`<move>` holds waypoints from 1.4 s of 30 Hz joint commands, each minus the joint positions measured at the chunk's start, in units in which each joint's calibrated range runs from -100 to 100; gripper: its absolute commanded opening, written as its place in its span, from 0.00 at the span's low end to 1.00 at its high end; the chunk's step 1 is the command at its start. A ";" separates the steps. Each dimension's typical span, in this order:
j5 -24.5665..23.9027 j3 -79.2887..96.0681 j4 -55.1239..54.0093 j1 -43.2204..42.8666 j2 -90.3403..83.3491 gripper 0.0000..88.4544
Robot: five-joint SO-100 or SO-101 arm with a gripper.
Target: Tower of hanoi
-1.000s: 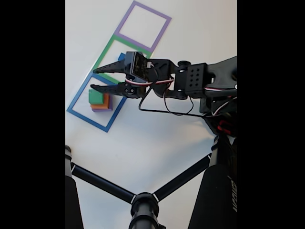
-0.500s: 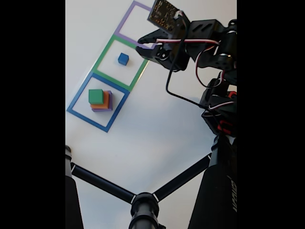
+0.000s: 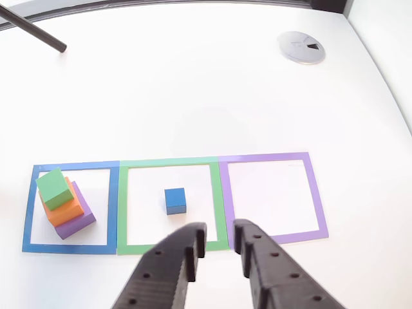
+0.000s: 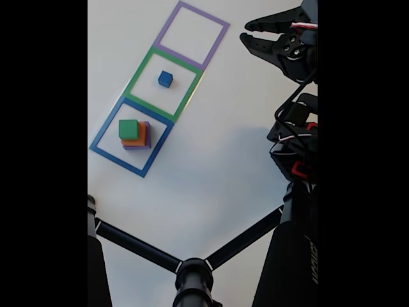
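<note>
- Fixed view shows a white table (image 4: 211,166) with three taped square outlines in a diagonal row: a blue square (image 4: 96,148), a green square (image 4: 142,68) and a purple square (image 4: 220,38).
- Other view shows the same three outlines side by side, blue at the left, green in the middle, purple at the right, each sharing an edge with its neighbour.
- Four coloured blocks are visible in all.
- Three of them form a stack inside the blue square: a purple block (image 3: 80,222) at the bottom, an orange block (image 3: 66,212) on it, and a green block (image 3: 54,188) on top.
- The stack steps down in size from bottom to top, and the blocks sit slightly twisted relative to each other.
- The fourth, a small blue cube (image 3: 175,201), stands alone near the middle of the green square, touching nothing else.
- The purple square holds no block.
- The gripper (image 3: 219,237) is black, with two fingers; in the other view its tips hang over the near edge of the green and purple outlines, close to the blue cube but apart from it.
- In the fixed view the gripper (image 4: 245,32) sits at the upper right, beside the purple square and off the row of outlines.
- The jaws stand apart with a modest gap and hold nothing.
- A round grey disc (image 3: 301,47) lies on the table at the far right of the other view.
- Black tripod legs (image 4: 137,246) cross the lower part of the fixed view.
</note>
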 commanded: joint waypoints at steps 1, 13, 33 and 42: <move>0.00 7.49 -5.79 1.38 -1.60 0.04; 0.00 45.95 -40.53 2.44 -6.36 0.24; 0.00 80.67 -118.58 2.44 27.71 0.36; 0.00 78.76 -142.15 -1.88 50.64 0.36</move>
